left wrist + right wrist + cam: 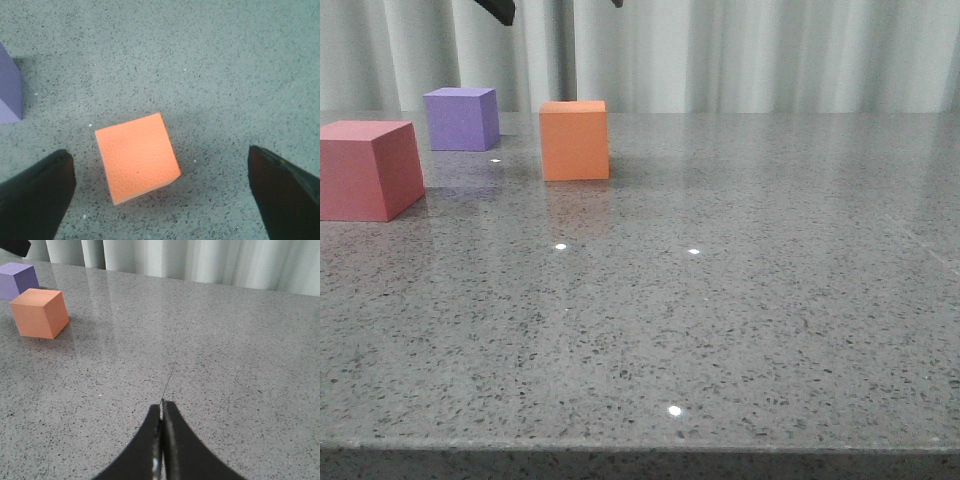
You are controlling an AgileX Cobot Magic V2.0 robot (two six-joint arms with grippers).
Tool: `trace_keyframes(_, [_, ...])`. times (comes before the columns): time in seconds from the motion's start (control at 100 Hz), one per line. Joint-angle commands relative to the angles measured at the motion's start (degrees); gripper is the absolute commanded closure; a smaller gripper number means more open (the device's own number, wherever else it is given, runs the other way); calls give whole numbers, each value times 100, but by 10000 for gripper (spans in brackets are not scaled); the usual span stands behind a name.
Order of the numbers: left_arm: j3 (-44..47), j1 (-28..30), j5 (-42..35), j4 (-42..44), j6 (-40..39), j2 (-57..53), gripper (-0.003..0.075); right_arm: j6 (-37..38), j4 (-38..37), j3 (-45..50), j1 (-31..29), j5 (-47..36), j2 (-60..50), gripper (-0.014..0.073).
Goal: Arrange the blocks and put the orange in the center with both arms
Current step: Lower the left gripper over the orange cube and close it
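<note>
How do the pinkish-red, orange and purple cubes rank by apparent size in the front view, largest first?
1. pinkish-red cube, partly cut off by the frame edge
2. orange cube
3. purple cube

This follows nearness to the camera: the pinkish-red sits closest and the purple farthest, so their true sizes may well match.

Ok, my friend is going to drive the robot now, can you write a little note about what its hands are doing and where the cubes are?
Left hand: open, hovering above the orange cube, holding nothing.
Right hand: shut, empty, over bare table, away from the cubes.
Cubes: the pinkish-red cube sits far left and nearest the camera, the purple cube behind it, the orange cube to their right. All three rest on the table, apart from each other.
Done: no line-up yet.
Left: grip the orange cube, then line up the cubes with orange in the middle.
</note>
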Motion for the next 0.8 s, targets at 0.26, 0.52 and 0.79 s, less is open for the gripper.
trace_keyframes(0.26, [-198,-33,-421,168,-468,73,60,-9,-134,-141,-27,-443,9,704])
trace_keyframes(0.52, [-198,-33,-399,230,-595,392,60,-9,-134,-141,-27,-443,9,704])
trace_keyframes(0.79, [-198,-33,-350,347,-595,684,60,-9,-134,-141,-27,-443,9,704])
